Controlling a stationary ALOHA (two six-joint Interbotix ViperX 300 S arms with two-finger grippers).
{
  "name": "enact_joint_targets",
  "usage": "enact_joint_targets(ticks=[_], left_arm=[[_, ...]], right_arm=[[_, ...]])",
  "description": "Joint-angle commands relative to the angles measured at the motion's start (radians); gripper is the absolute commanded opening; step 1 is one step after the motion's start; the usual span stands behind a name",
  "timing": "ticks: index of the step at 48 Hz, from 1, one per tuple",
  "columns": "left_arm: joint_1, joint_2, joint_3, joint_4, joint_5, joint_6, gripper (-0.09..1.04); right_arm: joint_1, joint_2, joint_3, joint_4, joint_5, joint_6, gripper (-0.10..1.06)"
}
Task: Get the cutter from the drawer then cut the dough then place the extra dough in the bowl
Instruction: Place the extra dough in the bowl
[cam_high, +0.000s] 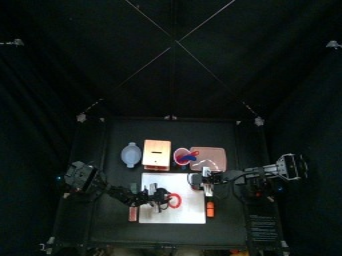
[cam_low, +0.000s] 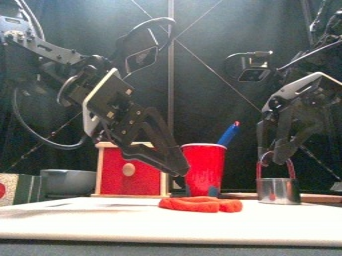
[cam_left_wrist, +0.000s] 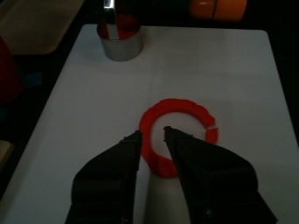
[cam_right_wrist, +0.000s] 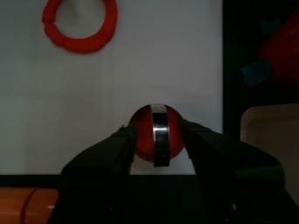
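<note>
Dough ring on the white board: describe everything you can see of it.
The dough ring is red, soft-looking and flat, with an uneven outline and an open middle. It lies on the white cutting board. The left gripper hangs over one edge, jaws narrowly apart; contact cannot be told. The metal cutter stands apart, to its right in the front view.
</note>
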Motion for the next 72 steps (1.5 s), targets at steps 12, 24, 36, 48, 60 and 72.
enact_joint_targets(ticks=[12,24,36,48,60,72], left_arm=[[0.043,0.009,-0.041,0.023,0.051,0.002,0.93],[0.071,0.048,-0.077,0.023,0.097,0.0,0.93],[0.071,0.054,-0.063,0.021,0.123,0.0,0.86],[0.071,0.083,-0.061,0.017,0.201,-0.002,0.74],[0.071,0.074,-0.058,0.014,0.198,0.0,0.59],[0.071,-0.034,-0.011,0.055,0.138,0.032,0.58]], right_arm=[[0.0,-0.077,-0.071,0.006,0.072,0.0,0.85],[0.011,-0.066,-0.063,0.035,0.072,0.0,0.85],[0.029,-0.06,-0.057,0.049,0.072,-0.002,0.85],[0.034,-0.06,-0.06,0.049,0.072,-0.002,0.86],[0.031,-0.06,-0.058,0.049,0.072,0.0,0.86],[0.032,-0.06,-0.057,0.049,0.074,0.0,0.86]])
